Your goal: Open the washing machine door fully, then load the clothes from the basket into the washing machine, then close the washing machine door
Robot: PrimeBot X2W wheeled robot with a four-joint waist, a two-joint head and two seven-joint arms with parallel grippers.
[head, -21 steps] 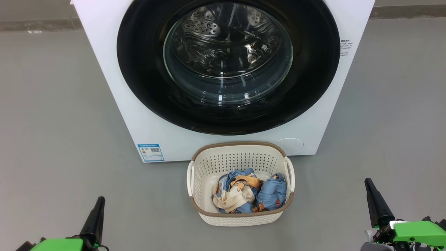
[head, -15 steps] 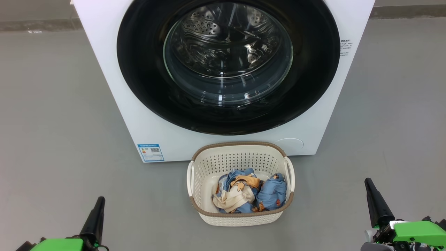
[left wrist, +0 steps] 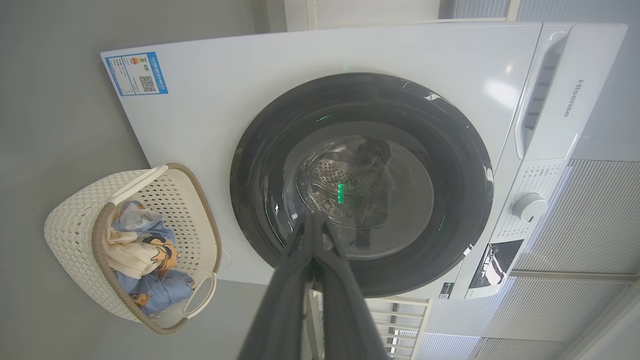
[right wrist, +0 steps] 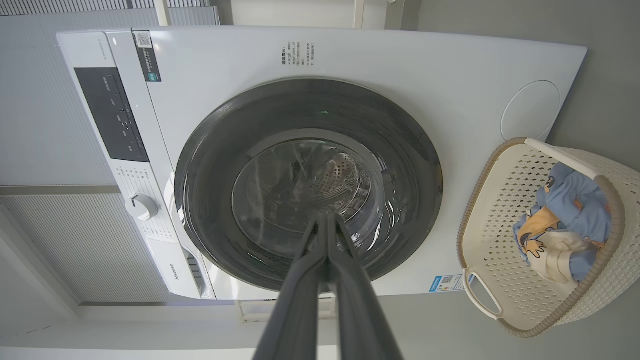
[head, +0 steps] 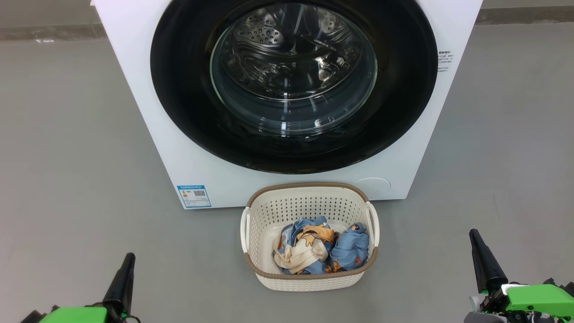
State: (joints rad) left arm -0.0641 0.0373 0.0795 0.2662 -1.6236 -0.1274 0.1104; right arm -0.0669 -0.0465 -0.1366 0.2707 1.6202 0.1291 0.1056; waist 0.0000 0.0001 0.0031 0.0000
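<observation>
Evidently nothing done yet: washing machine door (head: 293,85) shut, clothes (head: 320,251) in basket (head: 309,185). Left hand (head: 121,282), right hand (head: 484,260) closed, empty, well back. All three steps left.

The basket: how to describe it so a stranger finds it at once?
Find the big white washing machine with the round black door. On the grey floor just before it stands a small cream perforated basket. Its brown rim and the blue printed clothes inside set it apart.
</observation>
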